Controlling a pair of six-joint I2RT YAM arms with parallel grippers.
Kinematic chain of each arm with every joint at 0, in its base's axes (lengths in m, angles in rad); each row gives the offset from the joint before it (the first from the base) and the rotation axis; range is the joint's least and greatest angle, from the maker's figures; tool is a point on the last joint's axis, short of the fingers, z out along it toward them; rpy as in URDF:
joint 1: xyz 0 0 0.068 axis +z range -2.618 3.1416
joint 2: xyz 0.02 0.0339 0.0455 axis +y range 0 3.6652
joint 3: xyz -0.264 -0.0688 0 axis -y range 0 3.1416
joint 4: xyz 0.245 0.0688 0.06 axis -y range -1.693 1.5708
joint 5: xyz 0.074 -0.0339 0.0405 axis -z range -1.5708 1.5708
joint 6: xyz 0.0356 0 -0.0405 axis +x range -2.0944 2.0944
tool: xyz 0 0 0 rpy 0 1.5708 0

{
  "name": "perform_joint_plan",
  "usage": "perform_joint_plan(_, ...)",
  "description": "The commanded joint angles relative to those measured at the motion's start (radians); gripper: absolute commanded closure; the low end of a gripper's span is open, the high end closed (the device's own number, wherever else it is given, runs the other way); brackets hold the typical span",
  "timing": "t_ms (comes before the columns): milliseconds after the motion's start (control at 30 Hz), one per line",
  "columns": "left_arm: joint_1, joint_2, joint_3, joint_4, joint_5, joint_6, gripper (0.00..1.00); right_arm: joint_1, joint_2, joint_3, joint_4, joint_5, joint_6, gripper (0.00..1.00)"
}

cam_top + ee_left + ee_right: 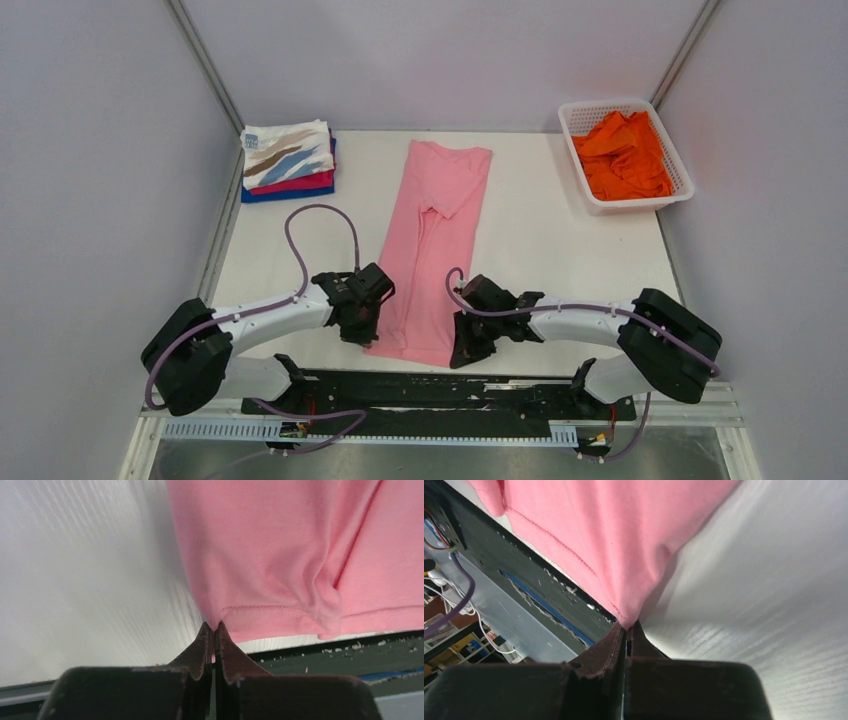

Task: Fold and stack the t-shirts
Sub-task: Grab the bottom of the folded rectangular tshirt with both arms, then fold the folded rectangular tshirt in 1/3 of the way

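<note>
- Pink t-shirt (pixel 435 240), one, lies lengthwise, centre of the desk (pixel 560 250).
- Three folded t-shirts (pixel 288 160) stacked far left.
- One orange t-shirt (pixel 625 155) in one basket (pixel 640 203), far right.
- Two jaws, left and right, each clenched on a near hem corner of the pink one.

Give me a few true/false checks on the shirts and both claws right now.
1. The left claw and the right claw each pinch a near hem corner of the pink t-shirt. True.
2. The orange t-shirt lies folded on the folded stack. False: it sits crumpled in the basket.
3. The printed white t-shirt tops the folded stack. True.
4. The pink t-shirt lies with sleeves spread. False: its sides are folded in, making a long strip.
</note>
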Motion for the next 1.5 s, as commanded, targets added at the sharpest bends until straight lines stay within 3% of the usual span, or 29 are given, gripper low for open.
perform_joint_plan(0, -0.009, -0.112, -0.016, -0.067, 0.112, -0.007, 1.0, 0.022, -0.094, -0.057, -0.022, -0.006, 0.002, 1.0)
perform_joint_plan(167, -0.011, -0.218, 0.006, -0.052, 0.157, -0.011, 1.0, 0.022, -0.188, -0.051, -0.009, 0.015, -0.011, 1.0)
perform_joint_plan(300, -0.01, -0.225, 0.029, 0.059, 0.21, -0.013, 1.0, 0.001, -0.21, -0.007, 0.003, 0.052, -0.031, 1.0)
perform_joint_plan(400, -0.007, -0.194, 0.074, 0.106, 0.125, -0.003, 1.0, -0.034, -0.19, 0.035, 0.014, 0.072, -0.07, 1.0)
perform_joint_plan(567, 0.069, -0.074, 0.173, 0.179, 0.029, 0.027, 1.0, -0.083, -0.124, 0.115, 0.026, 0.133, -0.1, 1.0)
perform_joint_plan(767, 0.209, 0.075, 0.274, 0.296, 0.08, 0.037, 1.0, -0.225, -0.069, 0.172, 0.077, 0.117, -0.102, 1.0)
perform_joint_plan(1133, 0.339, 0.353, 0.51, 0.308, 0.081, 0.073, 1.0, -0.417, 0.091, 0.349, 0.083, 0.102, -0.151, 1.0)
perform_joint_plan(1467, 0.384, 0.531, 0.707, 0.274, 0.07, 0.117, 1.0, -0.538, 0.22, 0.454, 0.099, 0.082, -0.188, 1.0)
